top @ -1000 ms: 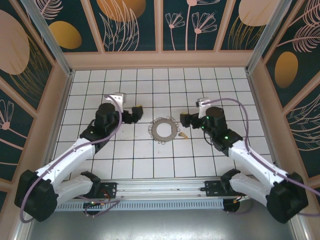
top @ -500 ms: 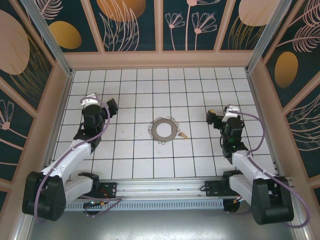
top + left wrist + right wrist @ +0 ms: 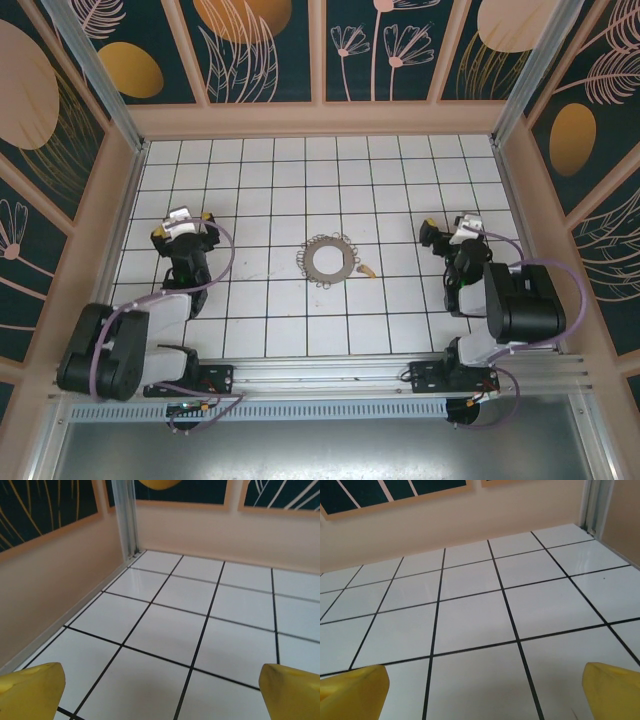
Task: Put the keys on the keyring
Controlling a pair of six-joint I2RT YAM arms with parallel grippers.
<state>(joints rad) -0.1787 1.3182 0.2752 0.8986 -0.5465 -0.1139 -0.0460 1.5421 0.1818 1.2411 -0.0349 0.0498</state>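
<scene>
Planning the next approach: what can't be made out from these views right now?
- Keyring, top view: too small to find its split opening, or to tell what the dark pieces fringing it are.
- Key, top view: too small to see its hole or which end faces the ring.
- Left gripper and right gripper, wrist views: the bottom edge cuts off all but the yellow fingertips; jaws stand wide apart.
</scene>
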